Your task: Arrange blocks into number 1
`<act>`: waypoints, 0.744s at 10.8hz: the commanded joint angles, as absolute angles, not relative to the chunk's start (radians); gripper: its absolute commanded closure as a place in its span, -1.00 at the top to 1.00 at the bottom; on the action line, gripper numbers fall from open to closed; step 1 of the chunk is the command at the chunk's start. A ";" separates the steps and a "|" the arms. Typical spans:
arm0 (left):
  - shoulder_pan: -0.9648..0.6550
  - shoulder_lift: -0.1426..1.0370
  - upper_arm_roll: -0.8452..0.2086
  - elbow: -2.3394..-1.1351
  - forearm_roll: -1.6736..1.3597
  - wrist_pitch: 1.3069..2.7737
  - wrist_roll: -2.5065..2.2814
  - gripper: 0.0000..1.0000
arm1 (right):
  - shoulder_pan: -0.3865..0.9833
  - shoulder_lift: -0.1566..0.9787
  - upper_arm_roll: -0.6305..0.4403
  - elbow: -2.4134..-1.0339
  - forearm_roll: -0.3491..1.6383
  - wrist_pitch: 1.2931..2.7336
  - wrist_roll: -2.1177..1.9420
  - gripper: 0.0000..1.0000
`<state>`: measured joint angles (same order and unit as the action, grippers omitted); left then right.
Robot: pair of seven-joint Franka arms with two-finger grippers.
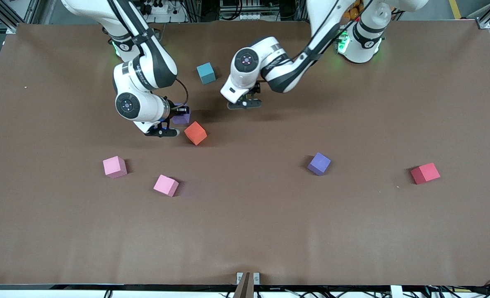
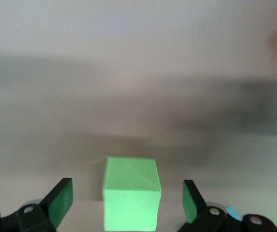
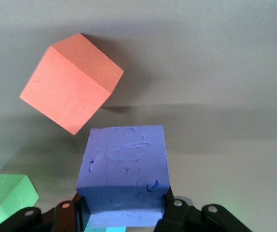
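The purple block [image 3: 123, 171] sits clamped in the right gripper [image 1: 177, 117], low over the table just beside the orange block [image 1: 195, 133]; I judge it should go down square and clear of that tilted neighbour. The green block [image 2: 131, 199] rests free on the table below the wide-open fingers [image 2: 60, 202] of the left gripper [image 1: 245, 103], near mid-table. Both wrists point steeply down.

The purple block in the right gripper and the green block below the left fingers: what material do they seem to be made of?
Purple block: probably soft foam, matte; its top face shows small dents and scratches.
Green block: likely the same foam, matte, with a fine woven-looking texture and no shine.
Both are guesses from the surface alone.
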<state>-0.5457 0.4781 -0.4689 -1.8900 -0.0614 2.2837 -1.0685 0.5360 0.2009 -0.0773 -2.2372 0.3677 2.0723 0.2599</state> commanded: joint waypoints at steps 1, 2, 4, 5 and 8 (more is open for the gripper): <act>-0.429 0.330 -0.468 -1.916 -0.034 2.192 -1.057 1.00 | 0.561 0.192 -0.078 -2.212 0.347 2.051 0.262 0.07; -0.351 0.301 -0.468 -1.914 -0.022 2.156 -0.998 1.00 | 0.580 0.198 -0.080 -2.194 0.345 2.048 0.268 0.07; -0.215 0.275 -0.437 -1.899 -0.023 2.082 -0.953 1.00 | 0.638 0.241 -0.081 -2.125 0.321 2.048 0.308 0.07; -0.186 0.278 -0.407 -1.890 -0.023 2.062 -0.953 1.00 | 0.669 0.280 -0.080 -2.071 0.278 2.048 0.324 0.07; -0.154 0.307 -0.260 -1.867 -0.020 2.060 -0.596 1.00 | 0.780 0.402 -0.080 -1.929 0.271 2.060 0.446 0.07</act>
